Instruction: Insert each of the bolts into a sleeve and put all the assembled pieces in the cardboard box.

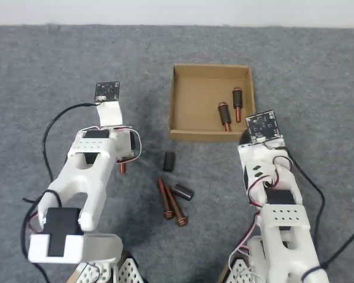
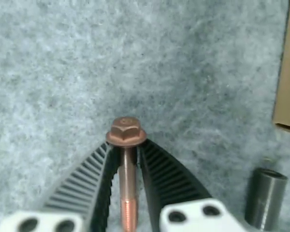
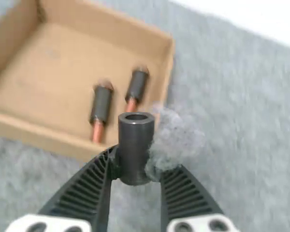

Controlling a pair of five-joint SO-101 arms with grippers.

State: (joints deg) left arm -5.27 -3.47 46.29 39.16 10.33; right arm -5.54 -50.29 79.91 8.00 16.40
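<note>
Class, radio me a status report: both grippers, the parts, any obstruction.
Left gripper shut on bolt. Right gripper shut on sleeve. Two assembled pieces in cardboard box. Loose bolts, loose sleeves on carpet before box.

The brown cardboard box holds two bolts inside sleeves. Two copper bolts and two dark sleeves lie loose nearby. The left gripper pinches a third bolt, the right gripper a third sleeve.

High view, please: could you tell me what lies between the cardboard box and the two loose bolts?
A single dark sleeve lies between the cardboard box and the loose bolts, seen in the high view.
</note>
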